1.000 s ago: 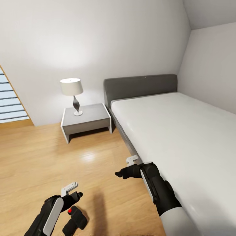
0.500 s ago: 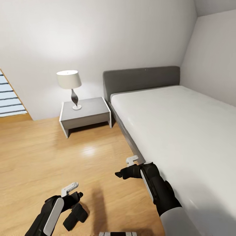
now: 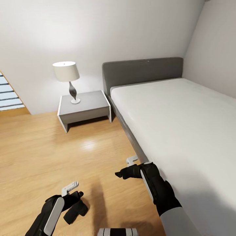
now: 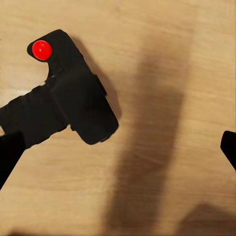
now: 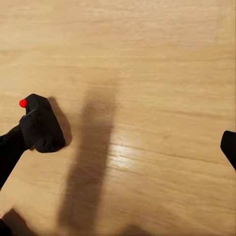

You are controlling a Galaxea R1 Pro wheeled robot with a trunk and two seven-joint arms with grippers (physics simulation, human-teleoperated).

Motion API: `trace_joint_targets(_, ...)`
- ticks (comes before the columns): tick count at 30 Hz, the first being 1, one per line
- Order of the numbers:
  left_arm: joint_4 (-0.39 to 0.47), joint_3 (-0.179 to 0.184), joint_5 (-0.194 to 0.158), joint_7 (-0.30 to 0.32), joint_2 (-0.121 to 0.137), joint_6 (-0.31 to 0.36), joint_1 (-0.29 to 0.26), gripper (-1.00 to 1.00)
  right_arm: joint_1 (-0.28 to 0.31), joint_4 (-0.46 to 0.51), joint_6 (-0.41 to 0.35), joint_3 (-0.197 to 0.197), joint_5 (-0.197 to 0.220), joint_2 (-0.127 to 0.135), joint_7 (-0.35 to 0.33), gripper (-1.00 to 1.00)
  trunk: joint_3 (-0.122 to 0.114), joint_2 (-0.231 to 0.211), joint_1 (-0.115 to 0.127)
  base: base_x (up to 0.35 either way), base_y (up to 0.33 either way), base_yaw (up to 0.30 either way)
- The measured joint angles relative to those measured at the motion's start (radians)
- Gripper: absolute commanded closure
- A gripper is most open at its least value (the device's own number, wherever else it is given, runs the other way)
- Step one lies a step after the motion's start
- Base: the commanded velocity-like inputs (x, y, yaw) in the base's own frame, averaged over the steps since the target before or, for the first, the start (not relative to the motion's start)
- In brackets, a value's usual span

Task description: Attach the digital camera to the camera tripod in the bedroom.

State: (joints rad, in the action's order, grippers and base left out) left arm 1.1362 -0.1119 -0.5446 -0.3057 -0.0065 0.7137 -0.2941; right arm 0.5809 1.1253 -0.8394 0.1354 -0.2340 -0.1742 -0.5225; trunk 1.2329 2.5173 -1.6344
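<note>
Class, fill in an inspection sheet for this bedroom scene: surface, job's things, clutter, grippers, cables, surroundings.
Surface: light wood plank floor, glossy, with the arms' shadows on it.
Job's things: digital camera, black with a red spot, right by the left gripper and on the floor; it is not gripped.
Clutter: nothing seen.
Grippers: left gripper's fingertips sit wide apart in its wrist view, with the camera off to one side; right gripper is open with nothing between its fingers, beside the bed.
Cables: nothing seen.
Surroundings: grey bed with a white mattress, a nightstand carrying a lamp, white walls.
</note>
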Motion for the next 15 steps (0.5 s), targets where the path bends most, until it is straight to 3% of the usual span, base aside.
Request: trace_joint_targets(15, 0.006, 0.000, -0.008, -0.035, -0.001, -0.001, 0.000, -1.00, 0.000, 0.000, -0.001, 0.000, 0.000, 0.000, 0.000, -1.00, 0.058, 0.004, -0.007, 0.000, 0.000, 0.000)
